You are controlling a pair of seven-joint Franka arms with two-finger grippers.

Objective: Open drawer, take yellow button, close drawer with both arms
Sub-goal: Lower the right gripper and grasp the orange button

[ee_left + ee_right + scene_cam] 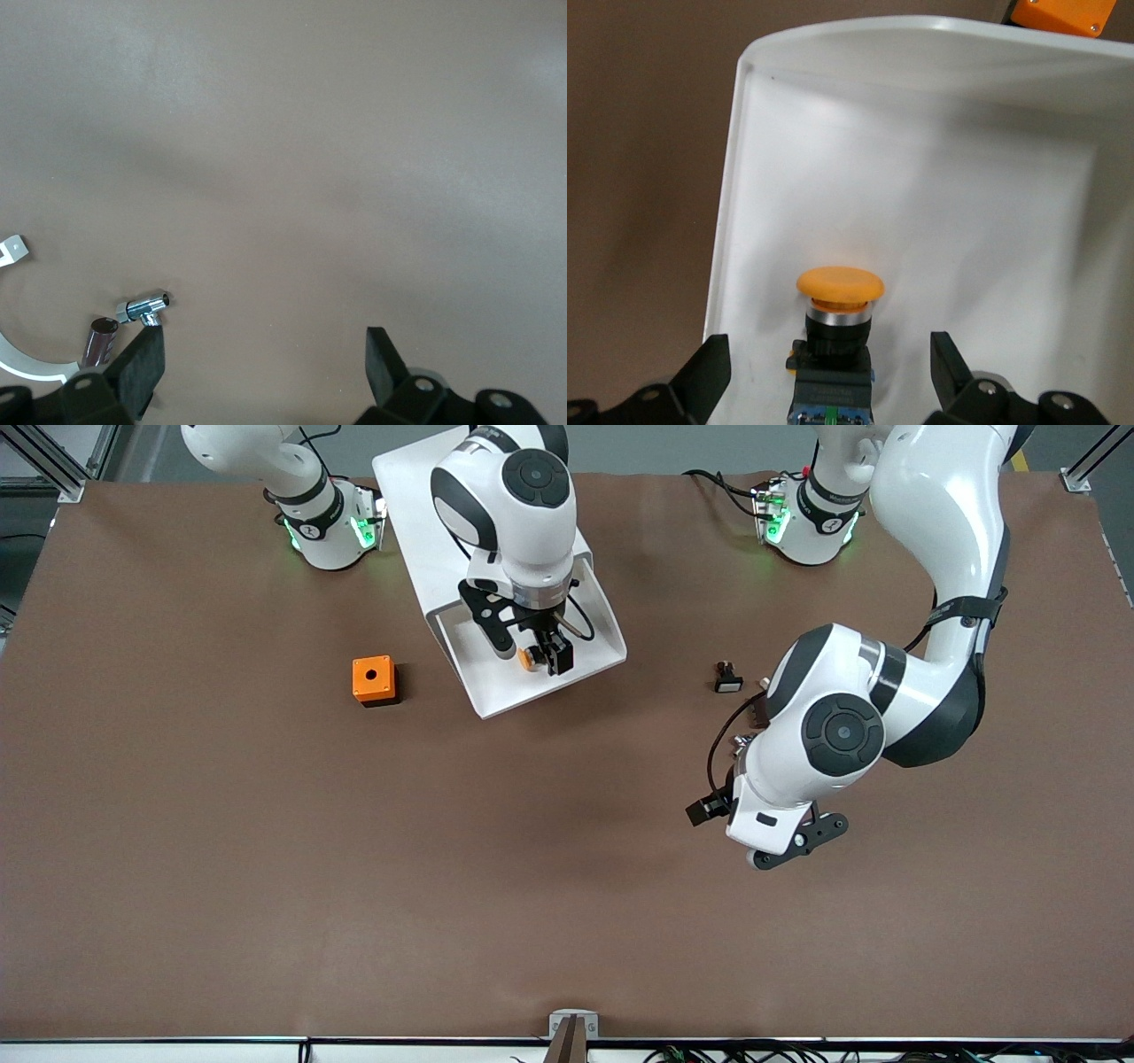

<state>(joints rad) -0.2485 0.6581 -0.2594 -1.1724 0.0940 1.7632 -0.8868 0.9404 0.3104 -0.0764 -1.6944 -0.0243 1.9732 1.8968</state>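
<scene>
The drawer (496, 701) stands pulled out of the white cabinet (416, 487), its tray tilted toward the front camera. Inside it lies the button (526, 658), orange cap pointing toward the right arm's end of the table. In the right wrist view the button (837, 319) shows its orange cap, black body and blue rear block. My right gripper (830, 381) is lowered into the drawer and open. One finger stands on each side of the button's body, with a gap on both sides. My left gripper (266, 365) waits open over bare brown table, holding nothing.
An orange cube with a round hole (373, 680) sits on the table beside the drawer, toward the right arm's end. A small black switch with a white cap (727, 679) lies toward the left arm's end, close to the left arm's elbow (842, 731).
</scene>
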